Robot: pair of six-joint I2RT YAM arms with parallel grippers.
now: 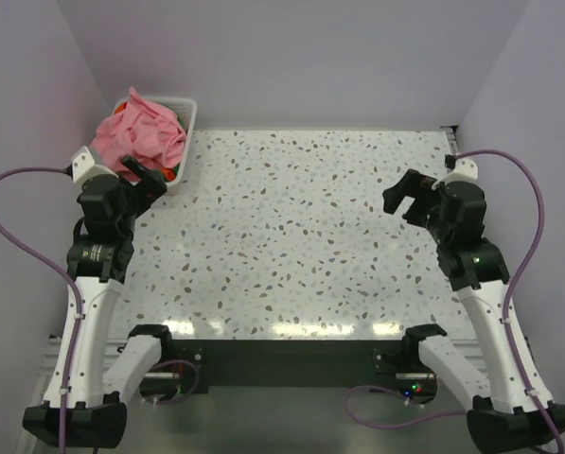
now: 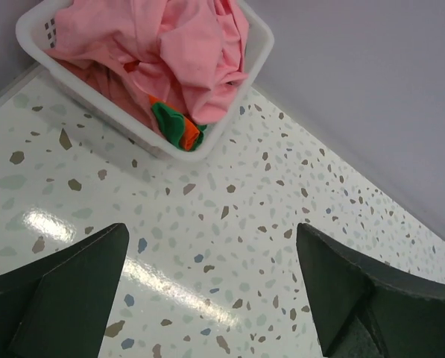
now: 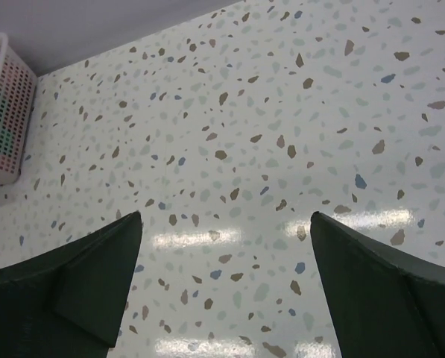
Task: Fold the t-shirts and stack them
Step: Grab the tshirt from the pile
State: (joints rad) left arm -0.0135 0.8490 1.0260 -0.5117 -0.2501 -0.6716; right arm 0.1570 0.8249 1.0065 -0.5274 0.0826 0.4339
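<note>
Top external view has the white slotted plastic basket [image 1: 191, 123] tucked in the far-left corner of the speckled terrazzo tabletop [image 1: 291, 246], so I'll use the basket as my anchor. It's stuffed. The crumpled pink cotton t-shirt [image 1: 140, 132] is heaped on top and bulges up over the rim. The left wrist view shows a bit more of what's in there: under the pink one, at the basket's nearest corner, a scrap of the green t-shirt [image 2: 165, 117] and a scrap of the orange t-shirt [image 2: 190, 136] poke out, bunched right against each other. So all three shirts are in the basket, none folded yet.

The left gripper [image 1: 142, 173] hangs just in front of the basket over the tabletop, fingers spread wide with nothing between them.

The right gripper [image 1: 410, 200] is well apart from the basket, over on the opposite side of the table. Its fingers are spread wide too, holding nothing. Its wrist view only catches the basket's slotted side at the left edge, with green and pink showing through the slots.
</note>
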